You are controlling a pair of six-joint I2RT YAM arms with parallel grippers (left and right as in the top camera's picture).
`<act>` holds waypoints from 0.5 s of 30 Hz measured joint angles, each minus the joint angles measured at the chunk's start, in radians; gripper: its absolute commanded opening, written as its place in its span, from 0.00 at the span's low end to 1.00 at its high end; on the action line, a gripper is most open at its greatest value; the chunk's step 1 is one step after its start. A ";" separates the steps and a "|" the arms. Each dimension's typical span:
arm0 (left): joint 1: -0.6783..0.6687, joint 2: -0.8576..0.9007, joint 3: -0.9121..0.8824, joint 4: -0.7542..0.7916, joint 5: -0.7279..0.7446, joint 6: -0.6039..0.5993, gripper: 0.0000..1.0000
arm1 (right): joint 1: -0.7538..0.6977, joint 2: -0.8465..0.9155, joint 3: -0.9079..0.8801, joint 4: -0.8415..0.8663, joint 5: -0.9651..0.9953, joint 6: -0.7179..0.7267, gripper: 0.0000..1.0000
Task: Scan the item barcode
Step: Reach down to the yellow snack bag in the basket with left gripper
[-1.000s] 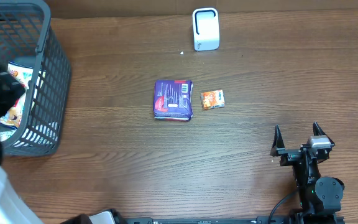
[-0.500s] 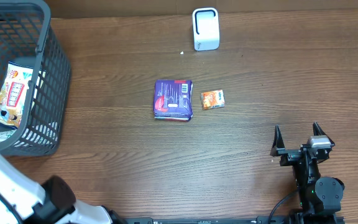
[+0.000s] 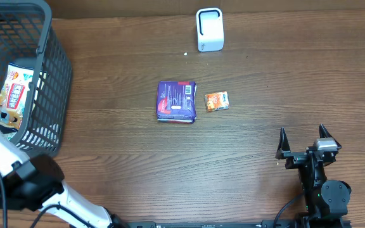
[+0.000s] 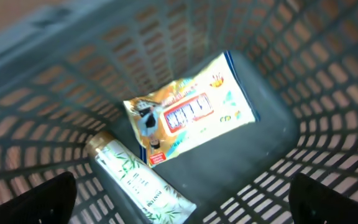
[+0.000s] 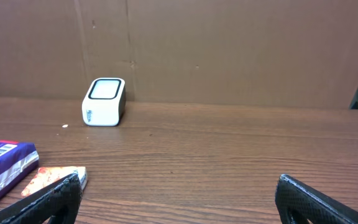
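Above the basket (image 4: 328, 93) holding a snack pack (image 4: 191, 115) and tube (image 4: 138, 183), the left hand (image 4: 184, 202) gapes open, right hand (image 3: 302, 135) open off to the right.

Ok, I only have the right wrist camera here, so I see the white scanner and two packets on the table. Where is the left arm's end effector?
Observer: The left end effector hangs open above a grey basket at the table's left end.
Operator: Is anything inside that basket?
Observer: Yes, a yellow snack packet lies flat on the bottom.
Operator: Is that the only thing in there?
Observer: No, a tube with a gold cap and a leaf print lies beside the packet.
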 measured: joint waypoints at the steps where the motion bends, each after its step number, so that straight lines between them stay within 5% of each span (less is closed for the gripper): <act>1: -0.006 0.016 0.000 -0.001 0.003 0.017 1.00 | 0.000 0.000 0.000 0.000 0.000 0.000 1.00; 15: -0.053 0.216 -0.002 -0.027 -0.114 0.122 0.97 | 0.000 0.000 0.000 0.000 0.000 0.000 1.00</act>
